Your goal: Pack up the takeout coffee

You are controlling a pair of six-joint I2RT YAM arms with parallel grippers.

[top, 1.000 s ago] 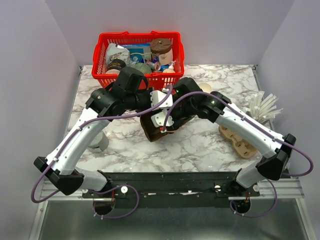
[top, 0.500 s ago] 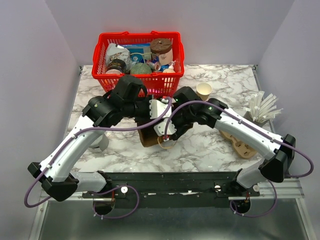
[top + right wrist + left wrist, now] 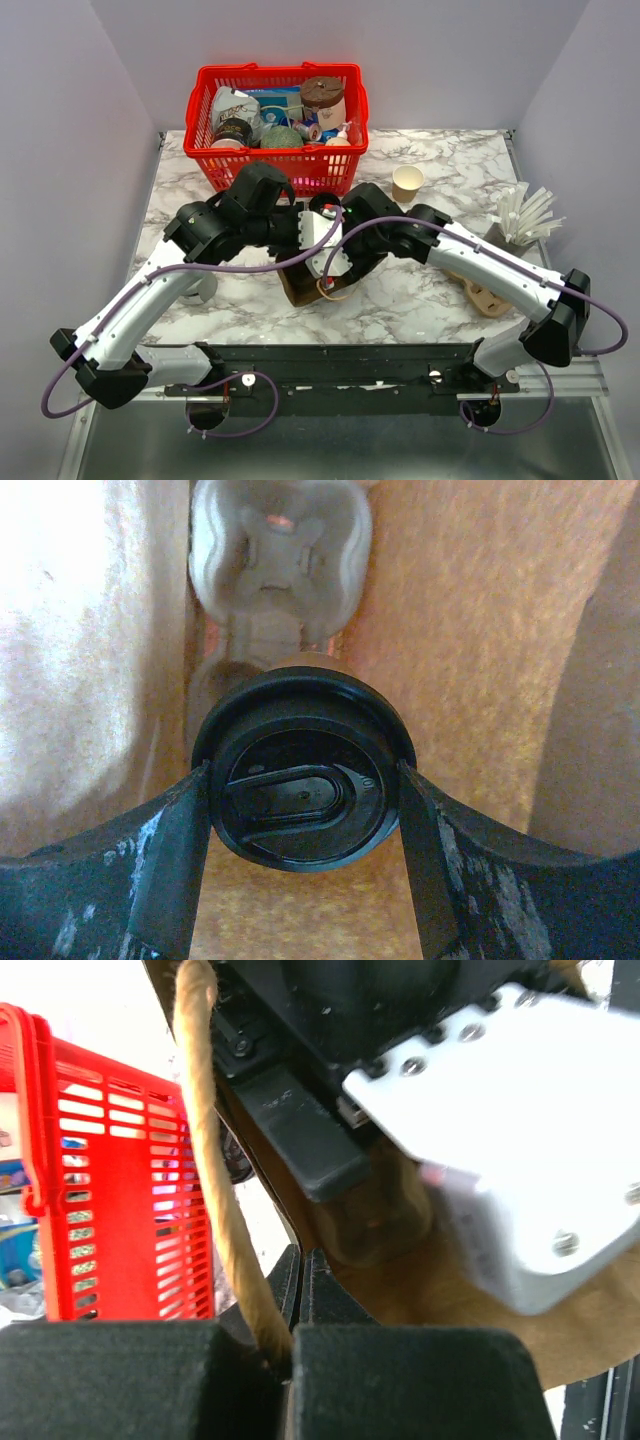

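A small tan cup with a white inside stands open on the marble, apart from both grippers. A brown paper bag (image 3: 297, 285) lies between the arms. My left gripper (image 3: 297, 1260) is shut on the bag's rope handle (image 3: 215, 1160). Inside the bag (image 3: 470, 630), my right gripper (image 3: 300, 780) has both fingers pressed against the sides of the takeout coffee, a black-lidded cup (image 3: 300, 800). Beyond that cup, a pale moulded shape (image 3: 280, 550) lies deeper in the bag. From above, the right gripper's fingers are hidden in the bag.
A red basket (image 3: 205, 150) full of goods stands at the back. A brown pulp carrier (image 3: 485, 290) and a holder of white sticks (image 3: 525, 215) sit at the right. A pale cylinder (image 3: 200, 285) is under the left arm.
Both arms and the bag have shifted a little toward the near side. The right arm has drawn off the tan cup, which now shows whole. Both grips are unchanged.
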